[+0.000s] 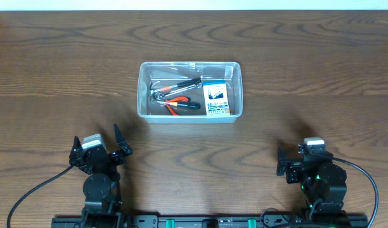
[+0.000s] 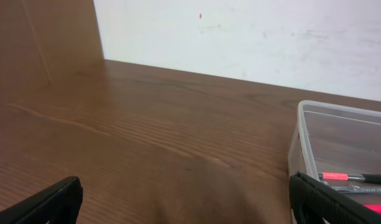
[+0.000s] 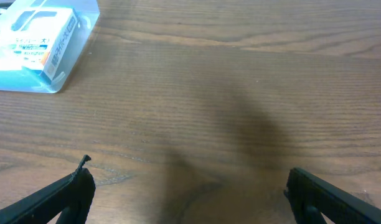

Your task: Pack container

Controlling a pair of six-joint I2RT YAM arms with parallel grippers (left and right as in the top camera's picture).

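wood-grain table (image 1: pixel 67 69) is seen bearing the container (image 1: pixel 145 71) — pliers (image 1: pixel 178 88) and a blue-and-white box (image 1: pixel 217 99) are held inside; left gripper (image 1: pixel 99 147) and right gripper (image 1: pixel 300 159) are spread apart, empty.

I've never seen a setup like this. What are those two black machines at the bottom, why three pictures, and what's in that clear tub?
They are two robot arms, each ending in a two-finger pincer. The overhead picture looks down on the wooden table. The left pincer and right pincer each carry a camera, giving the other two close-up views, with the black fingers at the bottom corners. The clear container holds hand tools with red handles and a small blue-and-white box. Both pincers are open and hold nothing.
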